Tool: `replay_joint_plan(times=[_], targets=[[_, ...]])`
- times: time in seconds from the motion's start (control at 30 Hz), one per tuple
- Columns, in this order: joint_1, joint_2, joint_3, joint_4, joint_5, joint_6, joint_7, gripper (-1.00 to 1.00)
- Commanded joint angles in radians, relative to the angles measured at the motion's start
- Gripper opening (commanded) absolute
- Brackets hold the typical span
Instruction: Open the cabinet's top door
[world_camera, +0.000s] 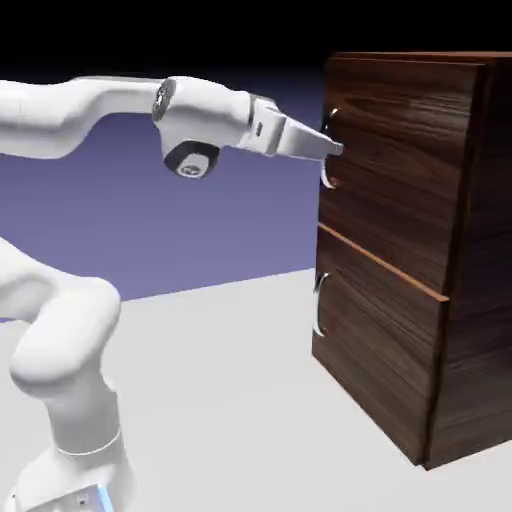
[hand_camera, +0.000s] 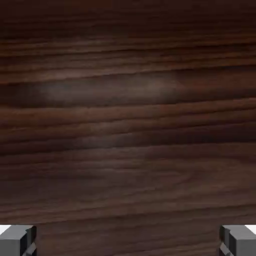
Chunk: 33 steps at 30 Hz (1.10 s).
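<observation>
- The top door (world_camera: 385, 160) is the upper panel of the cabinet (world_camera: 470, 260), which stands on the table (world_camera: 230, 390) at the right of the exterior view; the door looks flush with the cabinet front.
- Its handle (world_camera: 327, 182), a small curved silver bar, sits at the door's left edge; only its upper and lower ends show, the middle being hidden behind the pincer.
- The arm (world_camera: 70, 115) reaches level from the left, and the pincer (world_camera: 330, 147) points at the door, its tip right at the handle.
- Whether the fingers touch the handle cannot be told from the exterior view.
- In the hand view the two grey fingertips (hand_camera: 17, 240) sit in the bottom corners, wide apart, so the pincer is released and grasps nothing.
- Between the fingertips only dark wood grain fills the hand view, close up; no handle shows there.
- The lower panel (world_camera: 375, 350) lies under an orange-brown edge, with its own handle (world_camera: 319, 303) at its left side, well below the pincer.
</observation>
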<state>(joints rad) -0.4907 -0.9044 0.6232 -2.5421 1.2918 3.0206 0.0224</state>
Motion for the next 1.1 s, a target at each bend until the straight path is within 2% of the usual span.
replay_joint_plan(times=[0.0, 0.8, 1.03, 1.07], targets=[[-0.017, -0.011, 0.021, 0.009, 0.044, -0.001, -0.024, 0.00], [-0.423, -0.282, 0.525, 0.226, 1.088, -0.014, -0.605, 0.00], [-0.612, -0.279, 0.603, 0.349, 1.157, -0.065, -0.624, 0.00], [-0.612, -0.279, 0.603, 0.349, 1.157, -0.065, -0.624, -1.00]])
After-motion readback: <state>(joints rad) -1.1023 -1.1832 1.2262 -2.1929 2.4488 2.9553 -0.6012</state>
